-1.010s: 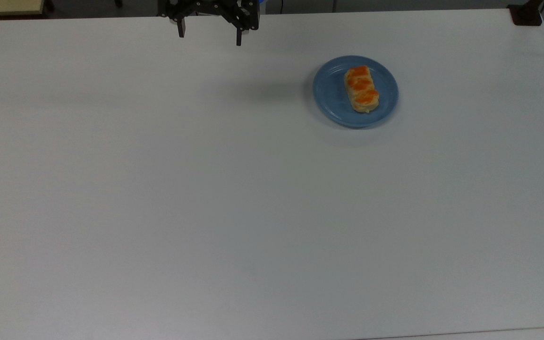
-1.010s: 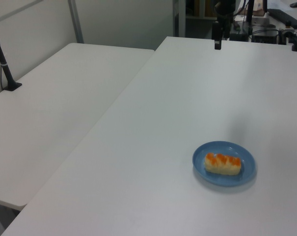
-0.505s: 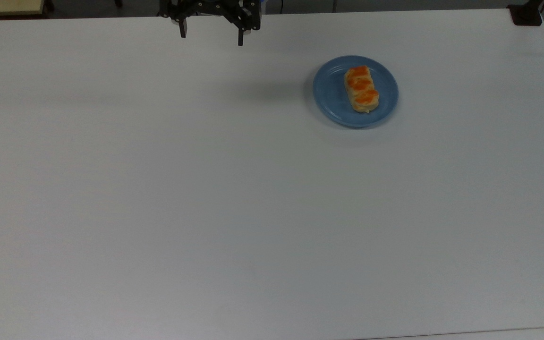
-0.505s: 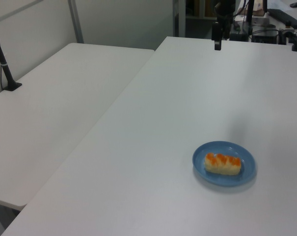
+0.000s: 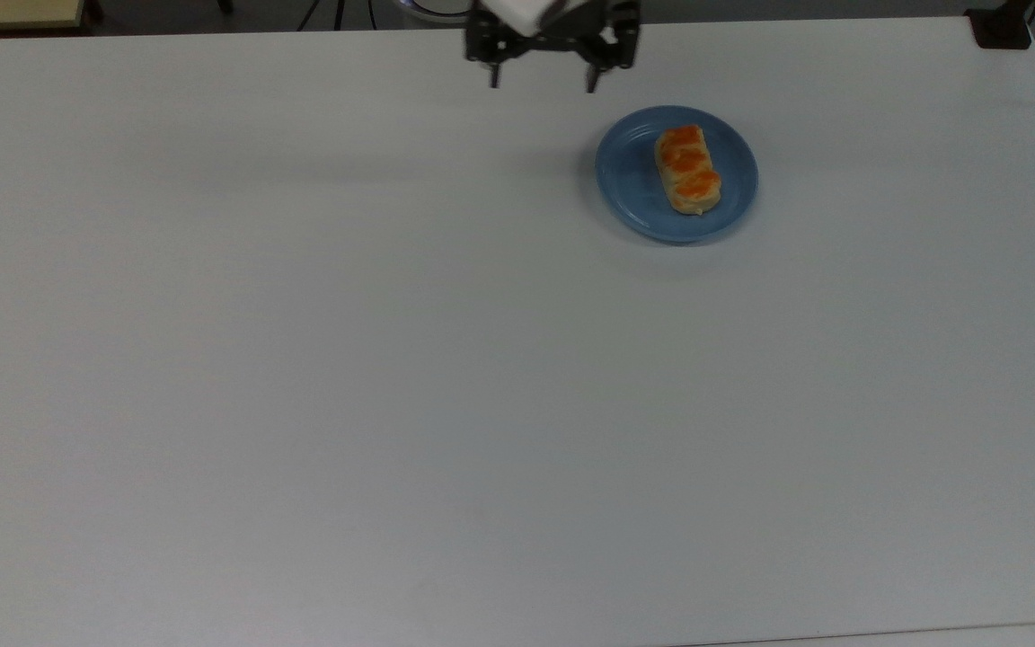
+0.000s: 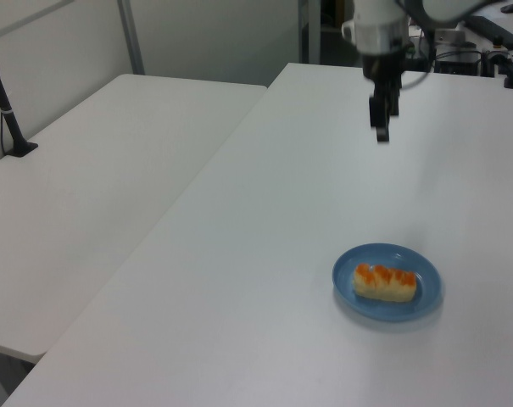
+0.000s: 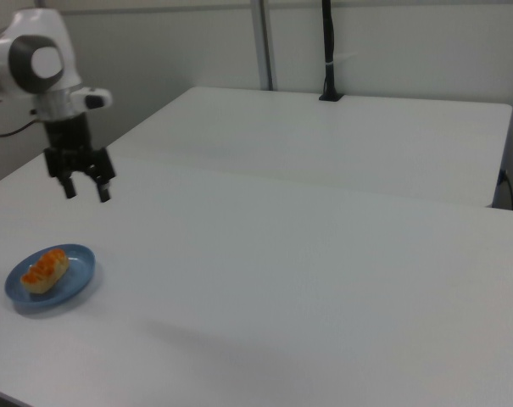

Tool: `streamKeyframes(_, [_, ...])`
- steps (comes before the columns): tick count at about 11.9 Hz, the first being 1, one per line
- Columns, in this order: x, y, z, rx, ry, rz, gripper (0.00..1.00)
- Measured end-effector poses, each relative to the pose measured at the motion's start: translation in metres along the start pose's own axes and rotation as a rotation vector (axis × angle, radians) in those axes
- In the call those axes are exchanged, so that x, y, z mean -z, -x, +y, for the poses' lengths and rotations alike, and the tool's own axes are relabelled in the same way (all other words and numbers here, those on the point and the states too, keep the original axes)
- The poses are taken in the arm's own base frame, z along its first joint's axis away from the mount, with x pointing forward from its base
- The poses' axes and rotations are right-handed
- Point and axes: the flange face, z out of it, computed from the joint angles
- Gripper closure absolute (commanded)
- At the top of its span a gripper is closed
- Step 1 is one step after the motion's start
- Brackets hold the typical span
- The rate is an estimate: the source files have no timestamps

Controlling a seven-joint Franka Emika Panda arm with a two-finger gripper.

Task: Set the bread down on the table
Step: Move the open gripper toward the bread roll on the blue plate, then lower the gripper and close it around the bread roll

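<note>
The bread (image 5: 687,170) (image 6: 384,282) (image 7: 46,269), a pale-tan loaf with orange bumps on top, lies on a round blue plate (image 5: 632,184) (image 6: 426,296) (image 7: 76,276) on the white table (image 5: 392,359). My gripper (image 5: 543,83) (image 6: 381,129) (image 7: 87,192) hangs open above the table with nothing between its fingers. In the top view it is at the far edge, up and to the left of the plate, well apart from the bread.
A second white table (image 6: 95,186) (image 7: 341,136) adjoins this one. A black post on a base (image 6: 6,114) (image 7: 328,51) stands on it. Another black base (image 5: 1001,27) sits at the table's corner in the top view's upper right.
The gripper has swung toward the plate, rightward in the top view, and dropped lower in the left view. It stays open. Bread and plate have not moved.
</note>
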Motion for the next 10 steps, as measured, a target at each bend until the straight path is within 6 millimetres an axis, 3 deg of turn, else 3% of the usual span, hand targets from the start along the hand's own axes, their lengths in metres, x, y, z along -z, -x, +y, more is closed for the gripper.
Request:
streamKeyframes(3, [-0.051,0.016,-0.093,0.081,-0.060,-0.012,0.00])
streamKeyframes(5, [-0.092,0.016,-0.131,0.092,-0.103,-0.032,0.01])
streamKeyframes(6, [-0.116,0.014,-0.151,0.059,-0.111,-0.034,0.07])
streamKeyframes(9, [-0.160,0.012,-0.176,0.028,-0.116,-0.024,0.16])
streamKeyframes(10, [-0.166,0.015,-0.181,0.035,-0.113,-0.027,0.25])
